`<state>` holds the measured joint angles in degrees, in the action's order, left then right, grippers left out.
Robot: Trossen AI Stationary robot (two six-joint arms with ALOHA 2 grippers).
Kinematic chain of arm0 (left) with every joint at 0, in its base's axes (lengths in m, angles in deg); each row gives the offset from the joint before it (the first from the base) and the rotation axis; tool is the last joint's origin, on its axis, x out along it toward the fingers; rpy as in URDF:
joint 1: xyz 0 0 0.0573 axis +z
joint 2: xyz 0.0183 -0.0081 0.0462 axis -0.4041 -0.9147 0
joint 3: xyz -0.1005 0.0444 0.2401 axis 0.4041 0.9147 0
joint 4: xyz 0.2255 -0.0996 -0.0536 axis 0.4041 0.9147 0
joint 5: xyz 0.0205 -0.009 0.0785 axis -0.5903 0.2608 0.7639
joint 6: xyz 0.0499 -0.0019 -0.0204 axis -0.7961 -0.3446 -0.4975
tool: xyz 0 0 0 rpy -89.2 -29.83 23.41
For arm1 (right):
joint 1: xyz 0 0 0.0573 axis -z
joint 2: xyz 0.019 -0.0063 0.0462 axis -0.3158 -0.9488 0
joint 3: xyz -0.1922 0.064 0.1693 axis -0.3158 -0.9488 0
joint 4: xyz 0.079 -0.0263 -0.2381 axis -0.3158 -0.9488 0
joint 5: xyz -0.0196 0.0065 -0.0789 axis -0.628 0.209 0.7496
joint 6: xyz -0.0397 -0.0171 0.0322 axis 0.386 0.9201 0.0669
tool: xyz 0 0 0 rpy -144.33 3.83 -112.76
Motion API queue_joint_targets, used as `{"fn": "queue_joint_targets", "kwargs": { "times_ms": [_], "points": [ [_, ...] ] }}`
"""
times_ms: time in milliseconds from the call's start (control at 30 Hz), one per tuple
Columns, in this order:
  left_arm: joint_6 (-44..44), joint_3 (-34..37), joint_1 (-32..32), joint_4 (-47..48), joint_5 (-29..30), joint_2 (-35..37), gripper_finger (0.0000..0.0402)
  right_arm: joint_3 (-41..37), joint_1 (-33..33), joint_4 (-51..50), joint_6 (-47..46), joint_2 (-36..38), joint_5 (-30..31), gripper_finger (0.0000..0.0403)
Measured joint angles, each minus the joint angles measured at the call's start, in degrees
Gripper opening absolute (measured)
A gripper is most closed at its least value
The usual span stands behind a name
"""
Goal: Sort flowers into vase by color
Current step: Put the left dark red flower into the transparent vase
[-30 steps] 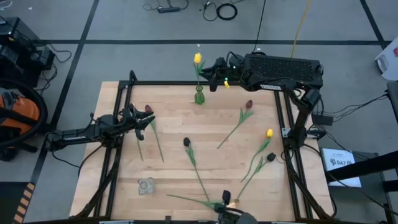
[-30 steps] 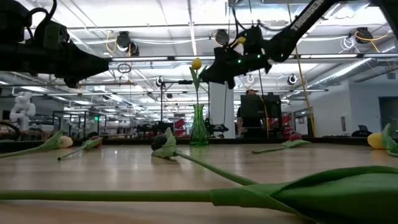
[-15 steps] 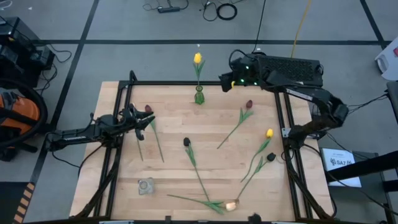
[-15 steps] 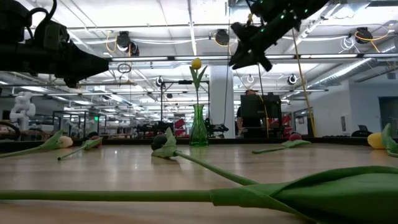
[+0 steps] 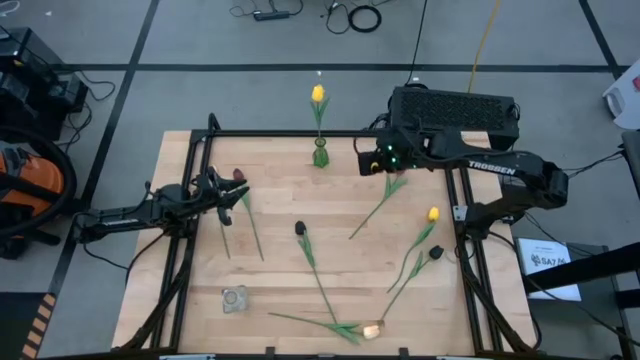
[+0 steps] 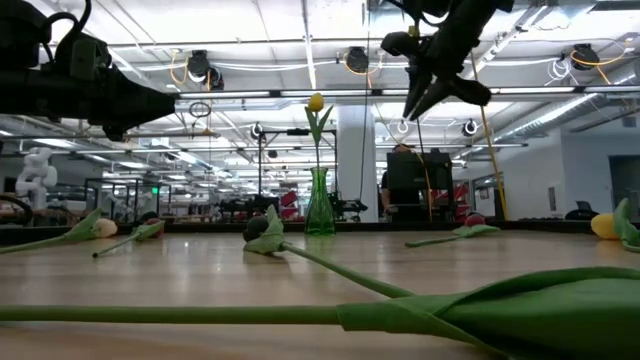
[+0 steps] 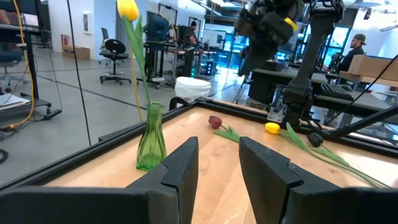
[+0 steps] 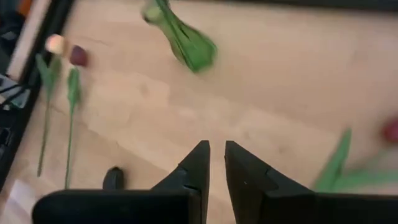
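- The right tool (image 5: 368,160) has swung away from the yellow tulip (image 5: 317,95) in the vase (image 5: 320,155) and now hangs above the dark red tulip (image 5: 400,168) near the worktop's (image 5: 280,260) far edge.
- The yellow tulip stands upright in the green vase; other tulips lie scattered flat across the worktop.
- The right tool's fingers (image 8: 199,165) are narrowed to a slim gap, holding nothing.
- The left tool (image 5: 238,195) hovers near the left edge, fingers parted, empty.
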<state>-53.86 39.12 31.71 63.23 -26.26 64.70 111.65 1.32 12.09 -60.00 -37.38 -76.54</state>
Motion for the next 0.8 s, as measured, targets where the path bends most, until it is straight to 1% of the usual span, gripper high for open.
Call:
{"fn": "queue_joint_targets", "kwargs": {
  "times_ms": [167,367,400,500,567,600,633,800],
  "points": [
    [0.0,0.0,0.0,0.0,0.0,0.0,0.0123,0.0,-2.9,-5.7,-9.8,0.0,0.0,0.0043],
    [0.6,0.0,0.0,0.0,0.0,0.0,0.0123,0.0,-6.7,-8.4,-12.4,0.0,0.0,0.0043],
    [2.9,0.0,0.0,-0.1,-0.5,0.0,0.0123,0.0,-7.3,-8.4,-12.9,-0.1,0.0,0.0043],
    [17.7,0.0,0.0,-0.3,-4.3,0.0,0.0123,0.0,-8.4,-8.7,-13.4,-0.1,0.0,0.0043],
    [25.8,0.0,0.0,-0.7,-4.9,0.0,0.0123,0.0,-8.7,-8.8,-13.0,-0.1,0.1,0.0043],
    [28.4,0.0,0.0,-0.6,-4.9,0.0,0.0123,0.0,-8.6,-8.8,-12.6,-0.1,0.1,0.0043],
    [29.9,0.0,0.0,-0.6,-4.9,0.0,0.0123,0.0,-8.6,-8.9,-12.4,-0.1,0.2,0.0043],
    [31.6,0.0,0.0,-0.9,-5.2,0.0,0.0123,0.0,-8.5,-9.0,-8.4,-0.1,1.2,0.0043]
  ]
}}
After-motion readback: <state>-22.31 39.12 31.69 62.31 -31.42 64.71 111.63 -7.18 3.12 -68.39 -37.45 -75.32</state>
